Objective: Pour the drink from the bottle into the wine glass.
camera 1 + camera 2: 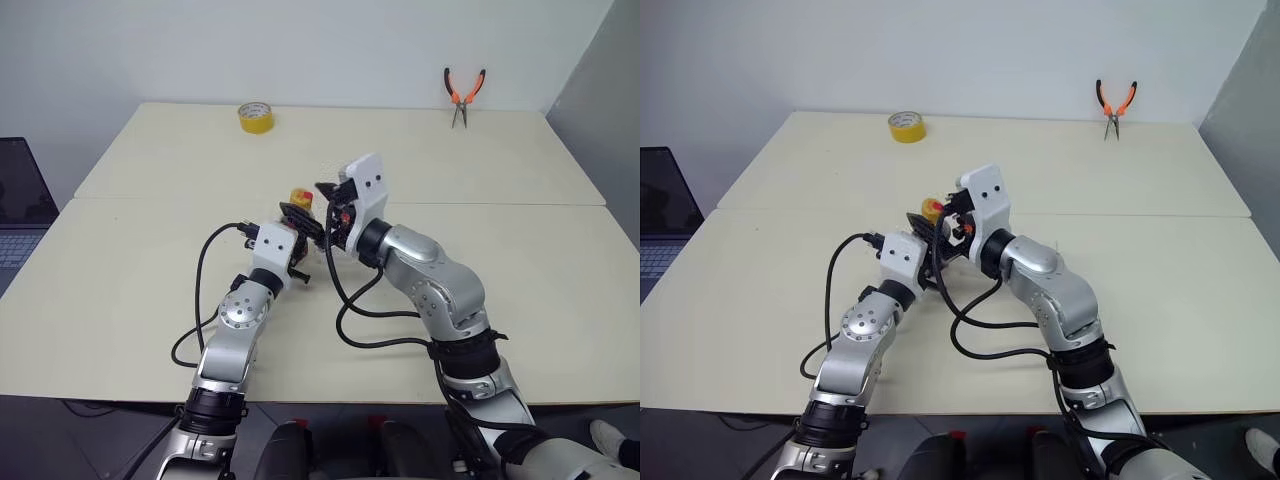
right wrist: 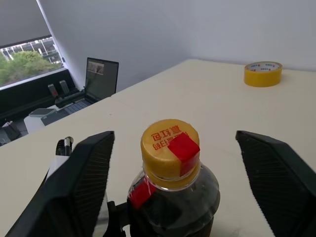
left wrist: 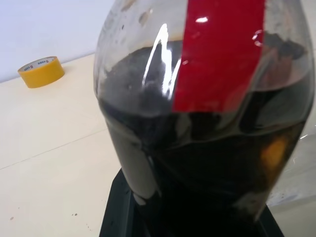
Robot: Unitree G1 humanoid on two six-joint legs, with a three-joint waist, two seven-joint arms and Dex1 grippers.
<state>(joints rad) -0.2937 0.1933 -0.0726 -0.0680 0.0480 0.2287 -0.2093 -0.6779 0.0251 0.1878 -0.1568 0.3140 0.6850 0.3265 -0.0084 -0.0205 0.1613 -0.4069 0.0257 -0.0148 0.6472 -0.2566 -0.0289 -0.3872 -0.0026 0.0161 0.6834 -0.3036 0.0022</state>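
- Bottle (image 2: 170, 190) held upright over the middle of the table (image 1: 150, 290), clamped low on its belly by the left pincer (image 1: 300, 222); drink (image 3: 207, 163) fills it roughly to the shoulder.
- Right pincer (image 2: 173, 163) spread wide, one finger each side of the yellow cap (image 2: 170, 146), touching nothing.
- Step in hand, by judgement: getting the cap off.
- Best centred on the cap, closed squarely on its rim, then twisted with the left grip firm and the bottle vertical.
- Too hard a squeeze on the soft belly risks a spill once uncapped.
- Wine glass hidden behind the arms or out of sight.
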